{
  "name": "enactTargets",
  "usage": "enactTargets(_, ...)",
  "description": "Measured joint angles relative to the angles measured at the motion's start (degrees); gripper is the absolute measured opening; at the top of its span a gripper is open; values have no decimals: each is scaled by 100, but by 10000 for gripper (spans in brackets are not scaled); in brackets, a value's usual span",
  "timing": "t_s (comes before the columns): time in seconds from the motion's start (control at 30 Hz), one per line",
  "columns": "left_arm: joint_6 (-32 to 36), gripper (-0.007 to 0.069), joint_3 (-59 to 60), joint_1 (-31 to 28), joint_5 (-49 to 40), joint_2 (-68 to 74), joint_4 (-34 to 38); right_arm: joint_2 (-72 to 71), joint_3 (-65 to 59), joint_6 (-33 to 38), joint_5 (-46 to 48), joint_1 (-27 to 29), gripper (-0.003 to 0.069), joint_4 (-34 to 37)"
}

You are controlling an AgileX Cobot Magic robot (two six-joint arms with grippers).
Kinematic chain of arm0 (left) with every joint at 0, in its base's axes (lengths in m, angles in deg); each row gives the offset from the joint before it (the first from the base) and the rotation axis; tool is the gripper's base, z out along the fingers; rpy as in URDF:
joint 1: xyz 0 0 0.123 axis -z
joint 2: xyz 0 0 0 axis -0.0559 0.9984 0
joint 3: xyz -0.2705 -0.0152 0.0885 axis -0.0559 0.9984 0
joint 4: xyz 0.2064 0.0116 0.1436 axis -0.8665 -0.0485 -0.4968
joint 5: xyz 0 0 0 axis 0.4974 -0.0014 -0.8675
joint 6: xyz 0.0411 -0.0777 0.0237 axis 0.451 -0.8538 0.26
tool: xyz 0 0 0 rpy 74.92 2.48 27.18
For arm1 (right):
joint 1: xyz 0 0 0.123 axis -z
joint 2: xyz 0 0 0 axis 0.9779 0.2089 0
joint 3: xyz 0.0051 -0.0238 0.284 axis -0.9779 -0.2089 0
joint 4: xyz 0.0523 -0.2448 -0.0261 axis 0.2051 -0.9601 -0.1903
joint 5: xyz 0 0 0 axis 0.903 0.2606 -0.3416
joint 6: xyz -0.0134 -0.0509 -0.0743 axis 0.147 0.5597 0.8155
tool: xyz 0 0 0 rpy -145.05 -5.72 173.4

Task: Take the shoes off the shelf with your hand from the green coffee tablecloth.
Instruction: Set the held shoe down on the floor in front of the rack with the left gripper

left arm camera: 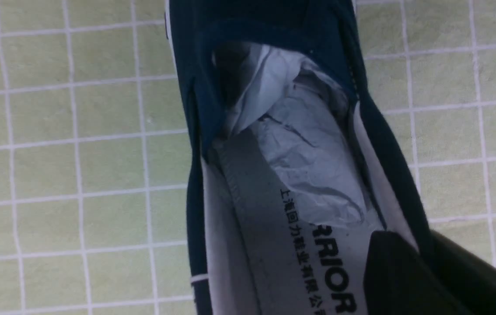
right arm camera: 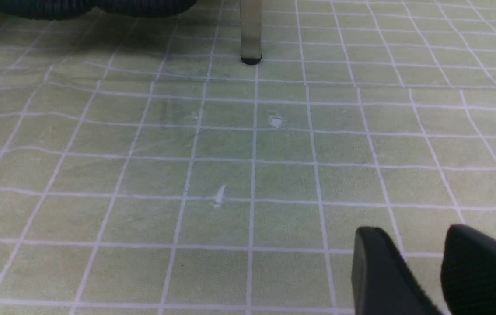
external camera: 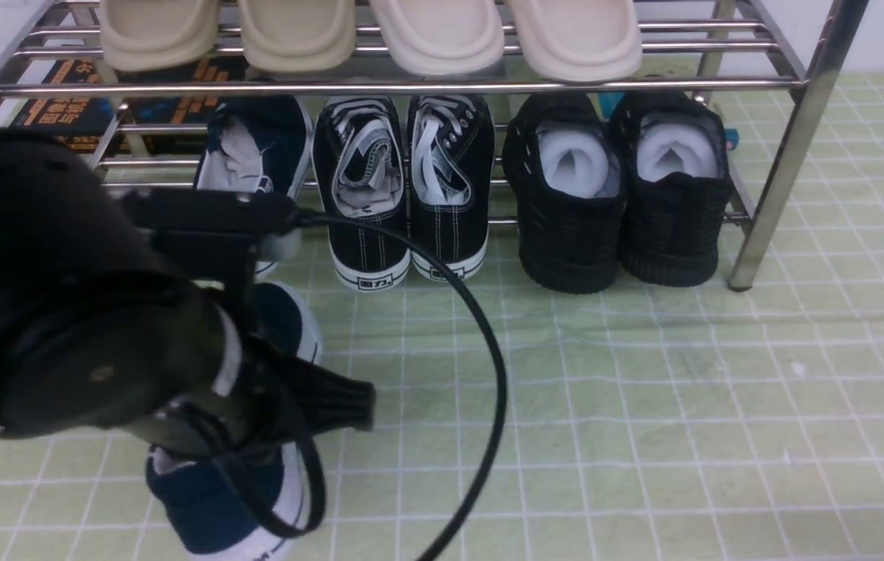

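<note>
Pinching side wall of one navy shoe (external camera: 192,499) with left jaws, off the shelf (external camera: 411,87), over the green tablecloth (external camera: 645,405). Seeing second navy shoe (external camera: 270,128) on lower tier. Holding right jaws slightly spread, empty.

Front view: robot's side, facing shelf (external camera: 411,87) across green tablecloth (external camera: 645,389); left wrist view: close above navy shoe (left arm camera: 195,87); right wrist view: low over tablecloth, sharing shelf leg (right arm camera: 250,30) with front.

Open tablecloth (external camera: 684,405) rightward; shelf (external camera: 567,84) not full.
</note>
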Motion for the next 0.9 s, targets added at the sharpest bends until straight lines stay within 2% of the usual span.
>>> enactTargets(0.5,0,39,0,7,871,1019,12,0,0,0,0,0,239,0)
enactTargets(0.9,0,56,0,14,1055,1372,72,0,0,0,0,0,239,0)
